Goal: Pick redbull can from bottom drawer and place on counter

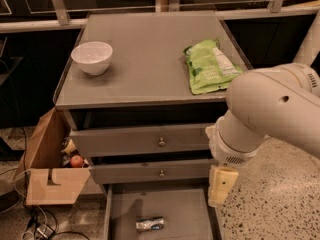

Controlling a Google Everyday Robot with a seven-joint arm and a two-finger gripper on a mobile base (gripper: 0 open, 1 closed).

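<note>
While the can [150, 224] lies in the drawer [186, 213], the pincer [221, 185] is held at its right wall, its state indiscernible. A leftward descent is needed.

Redbull can [150, 224] in bottom drawer [167, 206]; end effector [218, 195] at its right edge.

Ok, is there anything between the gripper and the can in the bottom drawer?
Nothing visible. The can lies on its side, alone in the open bottom drawer. The gripper hangs by the drawer's right edge as the camera sees it, above and right of the can, with only bare drawer floor between them.
</note>
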